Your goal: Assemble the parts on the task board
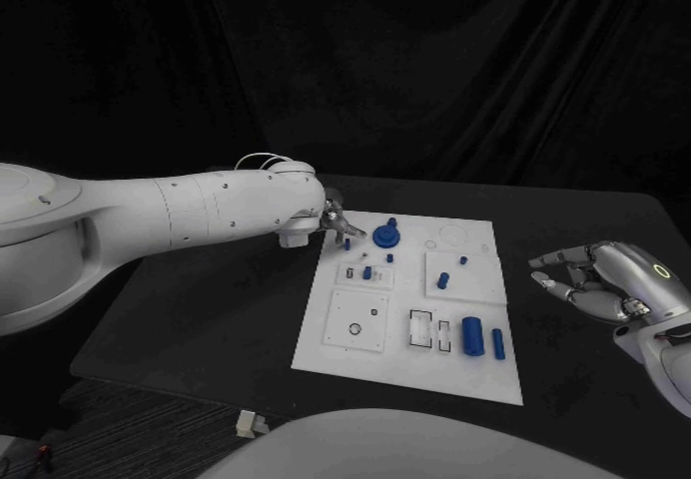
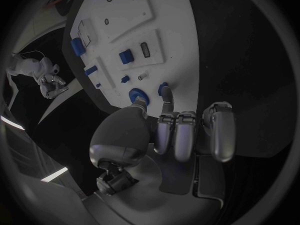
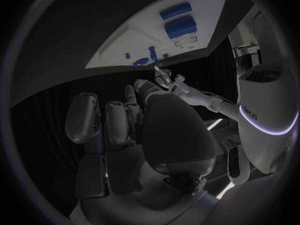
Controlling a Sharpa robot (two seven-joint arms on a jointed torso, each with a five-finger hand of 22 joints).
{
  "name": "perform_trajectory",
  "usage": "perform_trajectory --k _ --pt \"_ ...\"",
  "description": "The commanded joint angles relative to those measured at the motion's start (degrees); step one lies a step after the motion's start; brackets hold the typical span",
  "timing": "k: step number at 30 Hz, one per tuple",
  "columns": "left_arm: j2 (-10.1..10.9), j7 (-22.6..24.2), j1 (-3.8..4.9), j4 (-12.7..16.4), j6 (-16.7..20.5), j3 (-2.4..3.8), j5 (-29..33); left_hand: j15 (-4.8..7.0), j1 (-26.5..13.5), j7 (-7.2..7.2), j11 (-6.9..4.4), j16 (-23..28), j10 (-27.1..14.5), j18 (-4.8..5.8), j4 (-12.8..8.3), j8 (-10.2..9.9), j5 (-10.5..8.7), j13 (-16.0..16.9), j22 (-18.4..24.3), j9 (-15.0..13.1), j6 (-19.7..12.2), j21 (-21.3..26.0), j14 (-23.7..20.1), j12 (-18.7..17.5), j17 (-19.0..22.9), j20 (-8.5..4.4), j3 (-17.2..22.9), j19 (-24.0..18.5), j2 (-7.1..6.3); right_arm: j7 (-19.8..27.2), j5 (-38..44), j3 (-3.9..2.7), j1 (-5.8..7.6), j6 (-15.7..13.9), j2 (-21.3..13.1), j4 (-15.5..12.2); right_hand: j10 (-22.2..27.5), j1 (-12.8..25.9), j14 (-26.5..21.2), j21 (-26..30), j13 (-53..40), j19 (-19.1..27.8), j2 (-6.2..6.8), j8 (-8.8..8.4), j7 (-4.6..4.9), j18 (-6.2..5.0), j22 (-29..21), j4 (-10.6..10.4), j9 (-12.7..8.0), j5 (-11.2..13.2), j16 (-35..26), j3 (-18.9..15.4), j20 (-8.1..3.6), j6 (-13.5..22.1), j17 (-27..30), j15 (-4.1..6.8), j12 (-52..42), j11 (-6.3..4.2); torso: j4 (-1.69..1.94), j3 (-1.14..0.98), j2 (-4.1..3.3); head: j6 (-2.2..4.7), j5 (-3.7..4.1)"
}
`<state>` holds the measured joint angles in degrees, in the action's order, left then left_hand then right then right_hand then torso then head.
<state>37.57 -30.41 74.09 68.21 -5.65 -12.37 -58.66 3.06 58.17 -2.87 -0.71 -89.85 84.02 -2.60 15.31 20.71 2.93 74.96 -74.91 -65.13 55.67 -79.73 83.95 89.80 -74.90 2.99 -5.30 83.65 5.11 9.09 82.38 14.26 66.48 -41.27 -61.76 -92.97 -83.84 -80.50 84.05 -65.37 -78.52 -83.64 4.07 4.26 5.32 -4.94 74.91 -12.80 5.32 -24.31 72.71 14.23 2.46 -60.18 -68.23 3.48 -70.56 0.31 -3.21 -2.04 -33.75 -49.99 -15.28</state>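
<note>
A black table (image 1: 216, 299) stands before a dark curtain, with the white task board (image 1: 417, 349) lying flat in its middle. On the board, a round blue part (image 1: 386, 237) sits near the far edge, small blue parts (image 1: 367, 271) stand in the raised plates in the middle row, and two blue cylinders (image 1: 472, 335) lie by the near right corner.

The left hand (image 1: 335, 222) reaches over the board's far left corner. In the left wrist view its fingers (image 2: 181, 130) are curled inward while the thumb and one fingertip stretch towards the round blue part; whether they pinch a small blue piece (image 2: 164, 89) there or only touch it cannot be told.

The right hand (image 1: 598, 281) hovers over bare table, well apart from the board's right edge, fingers loosely bent and apart, holding nothing.

No legible writing shows on the board or the parts.
</note>
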Motion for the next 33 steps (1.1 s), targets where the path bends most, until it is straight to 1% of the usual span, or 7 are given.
perform_trajectory --k 1,5,9,13,23,29,33 --pt "-0.3 0.6 -0.14 -0.4 -0.8 0.05 0.2 0.27 0.7 -0.03 -0.09 -0.2 6.0 -0.12 0.0 0.3 -0.07 15.0 -11.5 -0.3 -0.7 0.5 6.0 0.2 -15.1 0.1 -0.3 -0.5 0.35 0.0 0.1 -0.04 -0.12 -0.5 0.1 0.1 -0.5 0.1 2.5 0.2 7.3 -0.5 0.24 -0.04 -0.03 0.42 9.2 0.2 0.0 -0.1 -0.2 0.1 -0.04 -0.3 0.1 0.36 0.4 -0.19 -0.11 0.05 0.04 -0.01 -0.43" --pt "-0.4 0.6 -0.19 -0.8 -1.2 0.05 0.2 0.2 1.2 -0.11 -0.02 -0.2 6.0 -0.14 -0.3 0.4 0.04 15.0 -11.5 -0.8 -1.2 0.6 6.0 0.2 -15.1 0.15 -0.2 -0.6 0.64 -0.1 0.1 -0.04 -0.12 -0.4 0.2 0.1 -0.5 0.1 2.5 0.2 7.3 -0.5 0.24 -0.04 -0.03 0.42 9.2 0.2 0.0 -0.1 -0.2 0.1 -0.04 -0.3 0.1 0.36 0.4 -0.19 0.09 0.12 0.09 -0.01 -0.2" --pt "-0.7 0.7 -0.25 -1.2 -1.4 0.05 0.2 0.15 1.5 -0.15 0.04 -0.2 6.0 -0.2 -0.5 0.5 0.14 15.0 -11.4 -1.1 -1.5 0.9 6.0 0.2 -15.1 0.2 -0.1 -0.8 0.89 -0.2 0.1 -0.04 -0.13 -0.2 0.2 0.2 -0.4 0.0 2.5 0.3 7.3 -0.4 0.24 -0.06 -0.03 0.41 9.1 0.3 -0.1 -0.3 -0.3 0.2 -0.05 -0.3 0.2 0.37 0.5 -0.19 0.04 0.03 0.13 -0.01 -0.19" --pt "-1.0 0.9 -0.38 -1.7 -1.5 0.05 0.2 0.05 1.9 -0.29 0.15 -0.2 6.0 -0.23 -0.8 0.4 0.24 15.0 -11.3 -1.3 -2.2 1.0 6.0 0.2 -15.1 0.28 0.1 -0.9 1.17 -0.2 0.1 -0.04 -0.13 -0.2 0.4 0.2 -0.4 0.0 2.5 0.3 7.3 -0.4 0.24 -0.06 -0.03 0.41 9.1 0.3 -0.1 -0.3 -0.3 0.2 -0.05 -0.3 0.2 0.37 0.5 -0.19 0.08 0.04 0.15 -0.01 -0.32" --pt "-1.4 1.4 -0.79 -2.8 -1.8 0.05 0.2 -0.17 3.2 -0.5 0.37 -0.2 6.0 -0.4 -1.9 0.1 0.43 15.0 -11.1 -1.5 -3.1 1.8 6.0 0.2 -15.1 0.48 0.9 -1.4 1.84 -0.4 0.1 -0.04 -0.13 -0.2 0.4 0.1 -0.4 -0.1 2.5 0.4 7.4 -0.4 0.23 -0.13 0.02 0.39 9.1 0.4 -0.1 -0.5 -0.4 0.3 -0.07 -0.2 0.3 0.37 0.5 -0.17 -0.05 0.04 0.06 -0.01 -0.28" --pt "-1.5 1.9 -0.94 -3.2 -2.1 0.05 0.2 -0.36 3.8 -0.69 0.57 -0.2 6.0 -0.56 -2.8 -0.6 1.35 15.0 -10.9 -1.3 -3.6 2.5 6.0 0.2 -15.1 0.66 1.5 -1.9 2.06 -0.5 0.1 -0.04 -0.13 -0.2 0.3 0.1 -0.4 -0.1 2.5 0.5 7.4 -0.4 0.2 -0.17 0.04 0.38 9.1 0.4 -0.1 -0.6 -0.4 0.4 -0.07 -0.1 0.3 0.36 0.6 -0.15 -0.14 0.06 0.02 -0.01 -0.22" --pt "-1.7 2.2 -1.01 -3.3 -2.3 0.05 0.2 -0.44 4.1 -0.79 0.65 -0.2 6.0 -0.62 -3.3 -1.0 2.29 15.0 -10.8 -1.1 -3.8 2.7 6.0 0.2 -15.1 0.76 1.8 -2.1 2.05 -0.6 0.1 -0.04 -0.13 -0.2 0.4 0.2 -0.4 -0.1 2.5 0.5 7.4 -0.4 0.19 -0.18 0.05 0.38 9.1 0.4 -0.1 -0.7 -0.4 0.4 -0.07 -0.1 0.4 0.36 0.6 -0.14 -0.06 0.04 0.02 -0.01 -0.04"
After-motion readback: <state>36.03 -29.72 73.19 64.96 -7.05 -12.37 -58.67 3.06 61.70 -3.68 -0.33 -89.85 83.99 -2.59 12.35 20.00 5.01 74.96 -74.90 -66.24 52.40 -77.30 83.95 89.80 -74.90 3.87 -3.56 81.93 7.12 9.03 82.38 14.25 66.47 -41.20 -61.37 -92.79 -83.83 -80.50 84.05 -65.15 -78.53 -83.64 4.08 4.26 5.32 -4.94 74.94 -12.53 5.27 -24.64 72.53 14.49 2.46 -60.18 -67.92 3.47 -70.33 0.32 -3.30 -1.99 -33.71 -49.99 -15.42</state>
